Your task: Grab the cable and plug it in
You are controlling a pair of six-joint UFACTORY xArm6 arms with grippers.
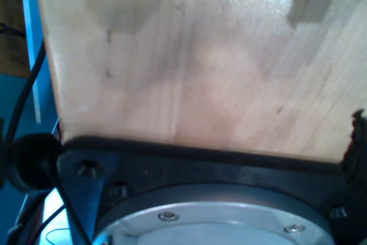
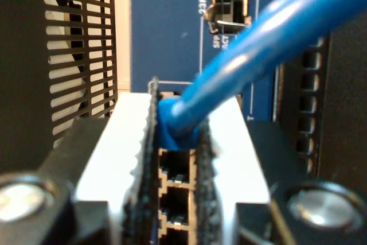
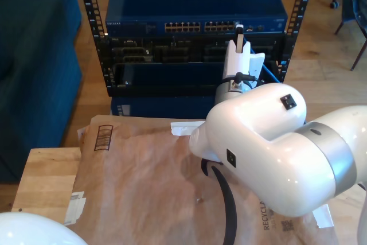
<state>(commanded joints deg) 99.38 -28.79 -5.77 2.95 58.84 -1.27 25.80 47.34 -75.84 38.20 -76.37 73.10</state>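
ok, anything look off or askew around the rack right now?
Nothing damaged or spilled. The thin bright-blue cable leaves its blue plug at a steep slant, held in my second hand right at the dark blue switch ports. The brown paper sheet on the wooden table is wrinkled, no more.

In the exterior view, the rack (image 3: 195, 44) stands at the back, with the switch (image 3: 195, 7) on its top shelf. The table (image 3: 40, 182) lies in front of it, the flattened paper bag (image 3: 149, 193) spread across it. My second gripper (image 3: 239, 28) sits up against the switch's port row (image 3: 200, 27), toward the exterior view's right. The cable (image 2: 252, 61) runs from between its fingers (image 2: 123, 159), in front of the ports. Below my first gripper lies bare tabletop (image 1: 200, 61).
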